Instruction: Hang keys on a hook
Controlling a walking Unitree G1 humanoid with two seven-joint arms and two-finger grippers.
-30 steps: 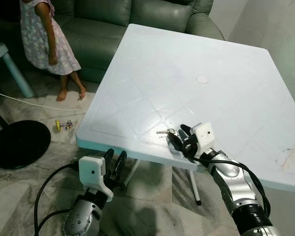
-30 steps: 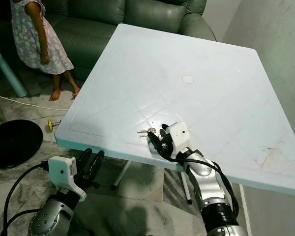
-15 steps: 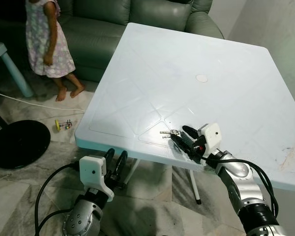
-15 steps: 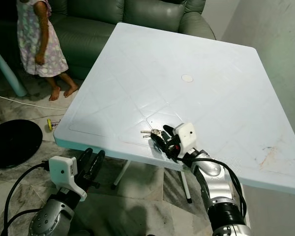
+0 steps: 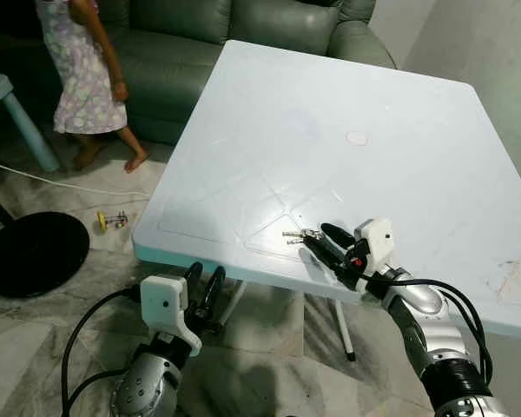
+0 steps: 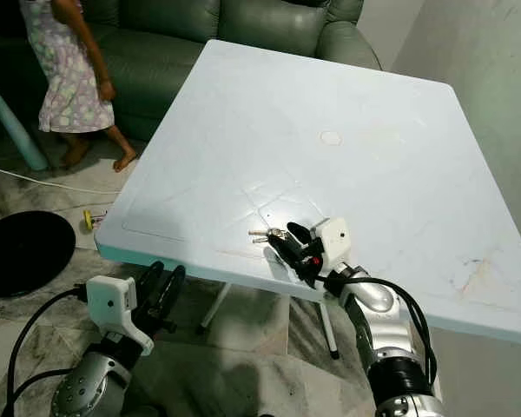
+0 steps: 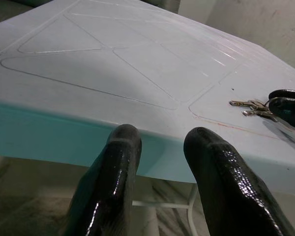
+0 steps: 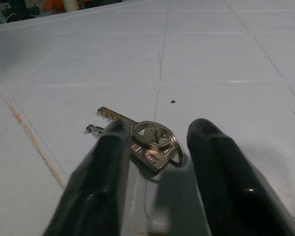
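A small bunch of metal keys (image 5: 297, 234) lies flat on the white plastic table (image 5: 330, 104), near its front edge. My right gripper (image 5: 316, 240) rests low on the tabletop just to the right of the keys, open. In the right wrist view its two black fingers (image 8: 104, 177) stand on either side of the key ring (image 8: 152, 142), close to it but not closed on it. My left gripper (image 5: 205, 276) is held just in front of the table's front edge, open and holding nothing. The left wrist view looks across the table edge (image 7: 64, 128) and at the keys (image 7: 250, 104) farther along.
A green sofa (image 5: 200, 43) stands behind the table, with a person in a floral dress (image 5: 78, 69) in front of it. On the floor to the left are a black round base (image 5: 30, 252), a white cable (image 5: 61, 184) and a small yellow toy (image 5: 111, 221). A wall (image 5: 495, 61) runs along the right.
My right gripper has slid a little to the right, and its fingers now flank the keys. The person has stepped to the left. The left arm has stayed put.
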